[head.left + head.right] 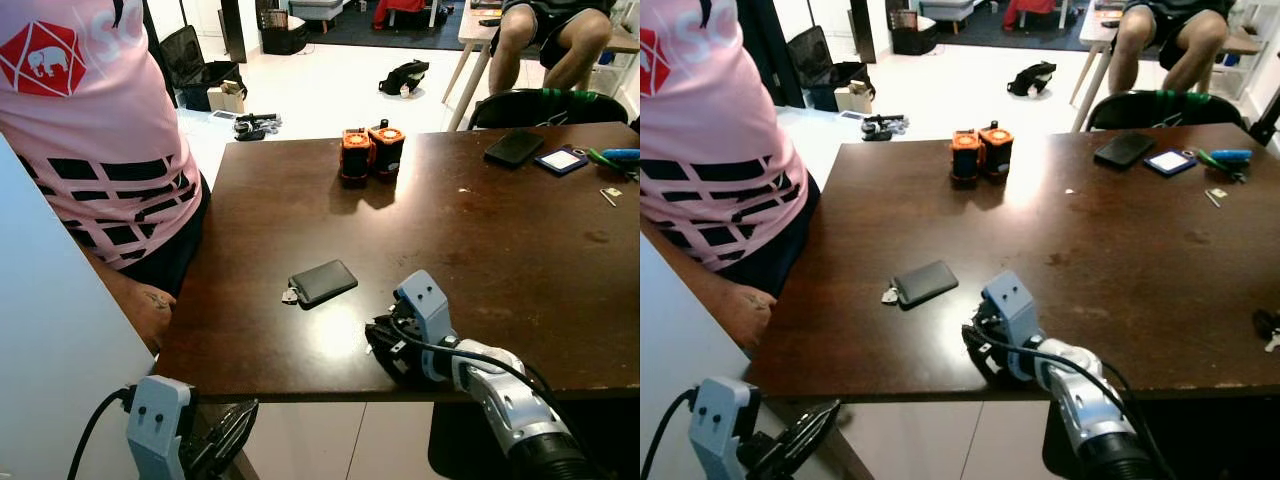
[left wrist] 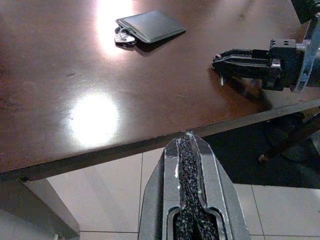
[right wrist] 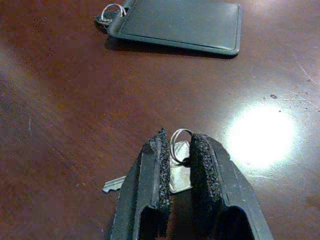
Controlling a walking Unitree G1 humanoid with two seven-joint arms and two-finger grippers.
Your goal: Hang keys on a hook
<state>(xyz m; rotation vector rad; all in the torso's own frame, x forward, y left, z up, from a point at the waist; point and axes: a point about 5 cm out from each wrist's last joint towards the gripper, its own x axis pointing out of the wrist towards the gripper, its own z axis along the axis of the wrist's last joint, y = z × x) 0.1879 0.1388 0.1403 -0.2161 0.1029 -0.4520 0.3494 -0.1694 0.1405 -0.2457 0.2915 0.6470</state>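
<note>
The right end effector (image 3: 176, 165) rests low over the near edge of a dark brown counter (image 1: 480, 230), its two black fingers (image 3: 152, 170) clamped on a small set of keys (image 3: 176, 172); a silver ring stands up between the pads and one key blade pokes out sideways, lying on the wood. Just beyond it on the counter lies a flat black card wallet (image 1: 322, 281) with a second ring of keys (image 1: 290, 295) attached at its corner, apart from the end effector. The left end effector (image 1: 232, 432) hangs just out past the counter's near edge over pale floor tiles, its fingers pressed together on nothing. Farther back on the counter stand two orange-and-black battery packs (image 1: 370, 152), touching side by side. Near the far right edge lie a black phone (image 1: 514, 147), a blue-edged card holder (image 1: 561, 160) and a blue-and-green tool (image 1: 612, 157). A person in a pink shirt (image 1: 90, 130) stands at the counter's left side, one hand (image 1: 150, 305) by its edge. Another person's bare legs (image 1: 550, 40) show seated at a second table behind.
</note>
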